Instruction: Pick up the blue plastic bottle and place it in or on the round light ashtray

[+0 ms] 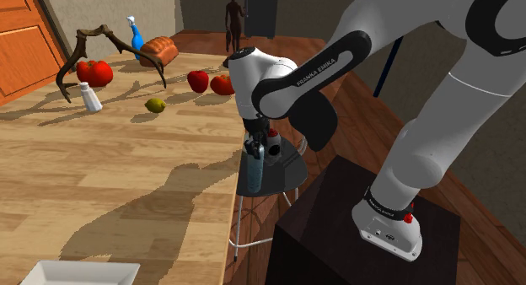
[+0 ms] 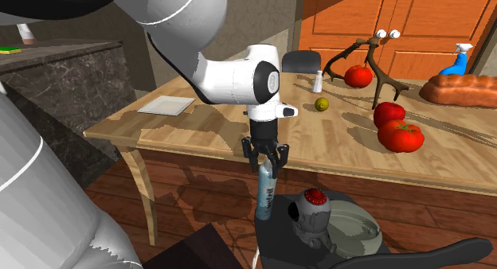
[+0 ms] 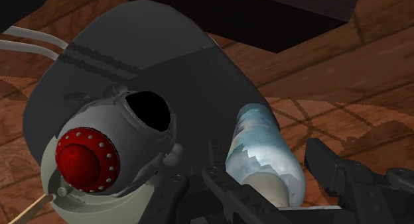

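A pale blue, see-through bottle [image 2: 266, 194] [image 3: 262, 150] [image 1: 258, 157] stands upright on the dark seat of a stool [image 2: 283, 242] [image 3: 192, 63] beside the table. My gripper [image 2: 265, 164] [image 3: 269, 171] [image 1: 255, 145] hangs straight over it, open, with its fingers either side of the bottle's top. In the wrist view a gap shows between the bottle and one finger [image 3: 335, 169]. The round light ashtray [image 2: 356, 228] [image 3: 129, 206] lies on the same seat right next to the bottle. On it sits a grey object with a red cap [image 2: 313, 205] [image 3: 86, 160].
The wooden table [image 1: 101, 199] carries tomatoes [image 1: 94, 71], a lime [image 1: 155, 104], a salt shaker [image 1: 90, 98], a dark branch [image 1: 80, 51], a loaf [image 1: 159, 50], a blue spray bottle [image 1: 136, 34] and a white tray [image 1: 80, 273]. My dark stand [image 1: 362, 241] is close by the stool.
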You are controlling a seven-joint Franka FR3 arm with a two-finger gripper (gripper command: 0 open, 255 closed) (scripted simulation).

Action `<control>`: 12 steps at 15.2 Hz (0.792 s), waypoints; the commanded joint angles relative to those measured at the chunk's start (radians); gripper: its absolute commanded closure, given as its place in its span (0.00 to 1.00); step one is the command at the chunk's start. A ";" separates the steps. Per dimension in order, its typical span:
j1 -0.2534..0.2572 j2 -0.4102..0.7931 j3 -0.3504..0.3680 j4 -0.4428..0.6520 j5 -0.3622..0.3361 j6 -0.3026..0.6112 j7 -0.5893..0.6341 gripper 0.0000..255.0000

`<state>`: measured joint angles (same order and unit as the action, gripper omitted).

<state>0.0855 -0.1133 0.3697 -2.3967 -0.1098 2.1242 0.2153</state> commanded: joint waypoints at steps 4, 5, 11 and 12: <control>0.002 -0.034 -0.003 0.023 0.016 -0.055 -0.018 1.00; 0.003 -0.042 -0.004 0.030 0.020 -0.069 -0.022 1.00; 0.005 -0.084 -0.010 0.074 0.037 -0.151 -0.043 1.00; 0.005 -0.090 -0.011 0.082 0.039 -0.165 -0.047 1.00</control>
<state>0.0895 -0.1953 0.3590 -2.3225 -0.0738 1.9750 0.1716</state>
